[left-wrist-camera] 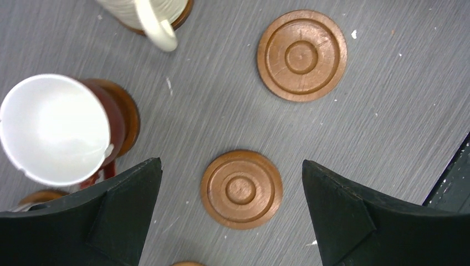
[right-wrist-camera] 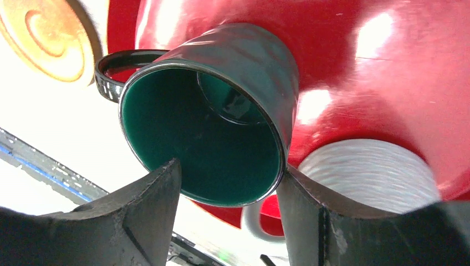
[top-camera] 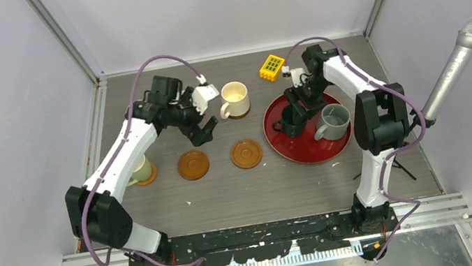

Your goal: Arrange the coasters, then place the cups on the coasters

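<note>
- Glazed ceramic, the dark teal cup (right-wrist-camera: 210, 122) is judged rigid, fairly heavy, slick and chippable; the wall just below the rim, clear of the handle, is best gripped.
- The cup is seen on the red tray (right-wrist-camera: 388, 83), centre frame.
- The right pincer (right-wrist-camera: 226, 173) is part-open at its rim.
- The left pincer (left-wrist-camera: 231, 164), fully spread and empty, is held above a coaster (left-wrist-camera: 241, 189).

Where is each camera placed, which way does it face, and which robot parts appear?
Top external: above and behind the robot, looking down on the table; left arm and right arm show.
Left wrist: on the left arm, facing down at two bare coasters; the open left gripper shows.
Right wrist: on the right arm, facing the dark teal cup on the red tray; the right gripper is part-open at its rim.
Shared: top and left wrist both show those coasters.
</note>
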Controlling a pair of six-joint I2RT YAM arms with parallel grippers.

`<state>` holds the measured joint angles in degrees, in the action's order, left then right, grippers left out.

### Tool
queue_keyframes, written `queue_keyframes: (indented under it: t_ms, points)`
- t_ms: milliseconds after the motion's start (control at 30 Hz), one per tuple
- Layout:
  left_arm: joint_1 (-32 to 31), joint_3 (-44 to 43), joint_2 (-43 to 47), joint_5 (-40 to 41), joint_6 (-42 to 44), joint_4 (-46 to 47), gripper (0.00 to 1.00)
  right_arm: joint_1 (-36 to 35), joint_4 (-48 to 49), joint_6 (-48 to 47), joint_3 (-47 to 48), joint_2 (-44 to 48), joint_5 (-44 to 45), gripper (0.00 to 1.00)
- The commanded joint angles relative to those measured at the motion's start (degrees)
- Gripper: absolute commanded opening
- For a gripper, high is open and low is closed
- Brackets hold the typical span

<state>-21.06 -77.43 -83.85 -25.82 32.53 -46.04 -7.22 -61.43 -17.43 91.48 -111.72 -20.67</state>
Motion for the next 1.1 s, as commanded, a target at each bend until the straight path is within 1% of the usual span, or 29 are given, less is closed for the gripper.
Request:
queue_keyframes:
  t_ms: [0, 133, 233, 300, 400, 467, 633, 700, 833, 900, 1067]
  points:
    - [-4.85, -0.1, -2.69, 2.98, -4.79, 6.02, 1.0, -1.93, -0.5, 1.39, -1.74, 4.14, -1.84, 0.67]
    - [-10.1, -0.23, -6.25, 4.77, -9.23, 9.54, 1.0, -2.25, -0.18, 3.12, -1.24, 5.24, -2.89, 0.68]
    - [-14.87, -1.31, -9.61, 6.78, -9.79, 10.68, 1.0, -1.85, -0.73, 4.62, 2.27, 5.46, -3.28, 0.71]
    - [-18.19, -3.57, -12.5, 8.86, -9.78, 11.05, 1.0, -1.21, -1.44, 5.39, 5.18, 5.76, -4.03, 0.73]
    - [-21.23, -8.63, -18.53, 11.54, -10.4, 9.91, 1.0, -0.08, -3.17, 5.44, 9.19, 6.45, -4.4, 0.74]
    - [-22.25, -12.52, -22.17, 12.5, -10.88, 8.89, 1.0, 0.99, -4.1, 5.39, 10.84, 7.31, -4.64, 0.75]
    - [-23.26, -20.86, -29.37, 11.59, -11.97, 8.81, 0.97, 3.35, -4.16, 6.81, 11.74, 10.67, -5.16, 0.76]
    - [-23.61, -24.01, -31.74, 9.49, -11.37, 8.36, 0.95, 4.52, -3.54, 8.03, 11.44, 12.4, -5.25, 0.76]
    - [-24.21, -28.31, -36.5, 6.18, -10.96, 7.45, 0.88, 6.43, -0.13, 11.09, 10.08, 15.74, -5.58, 0.77]
    - [-24.65, -30.48, -38.51, 5.66, -10.75, 6.57, 0.84, 8.67, 0.82, 12.13, 9.72, 17.03, -5.87, 0.77]
    - [-25.81, -36.26, -43.68, 5.56, -10.48, 3.16, 0.8, 10.02, 1.35, 13.39, 9.39, 18.53, -6.49, 0.77]
